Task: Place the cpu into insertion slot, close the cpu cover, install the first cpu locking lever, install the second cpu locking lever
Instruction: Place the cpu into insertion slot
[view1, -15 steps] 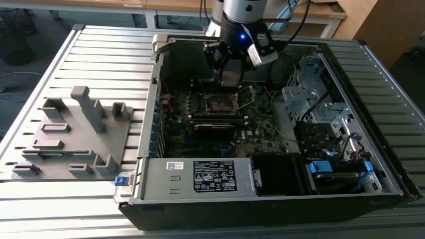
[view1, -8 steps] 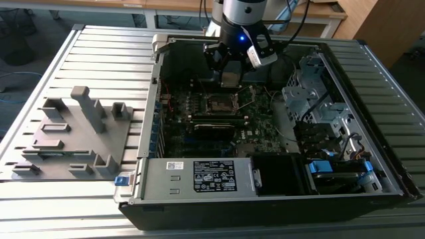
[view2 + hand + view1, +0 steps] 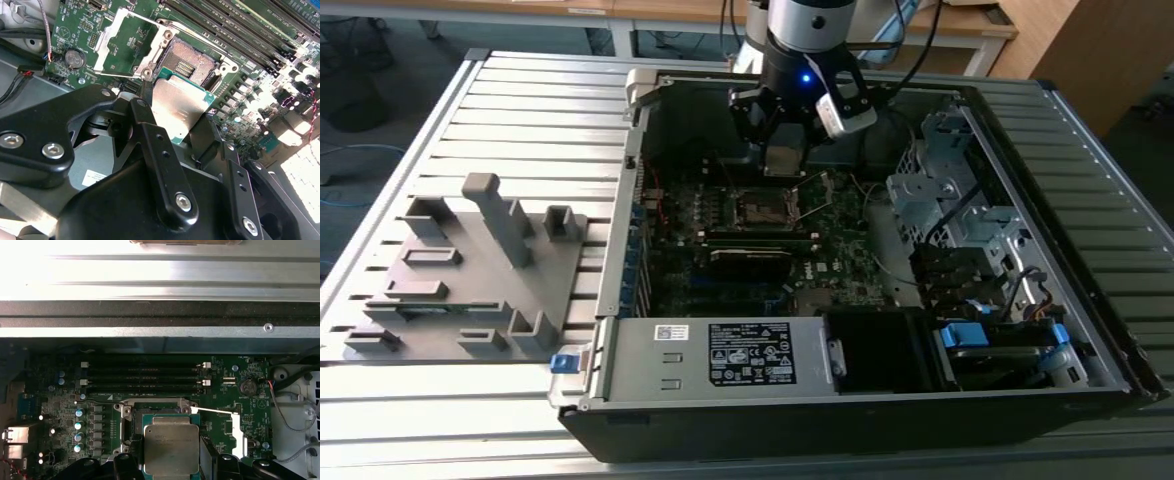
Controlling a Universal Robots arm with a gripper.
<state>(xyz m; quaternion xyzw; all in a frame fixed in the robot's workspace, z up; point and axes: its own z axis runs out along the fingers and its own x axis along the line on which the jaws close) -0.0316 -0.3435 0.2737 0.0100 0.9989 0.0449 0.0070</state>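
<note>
The gripper [image 3: 179, 112] pinches the cpu [image 3: 171, 447] by opposite edges, flat above the insertion slot [image 3: 192, 62], beside which the cpu cover [image 3: 131, 45] lies swung open, leaving the slot free.

My ribbed metal tabletop [image 3: 520, 110] carries an open computer case [image 3: 854, 432]. A grey fixture [image 3: 467, 290] lies beside it, toward the tabletop's edge at the exterior view's left.

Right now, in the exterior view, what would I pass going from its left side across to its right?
grey plastic fixture → motherboard → metal drive cage
</note>
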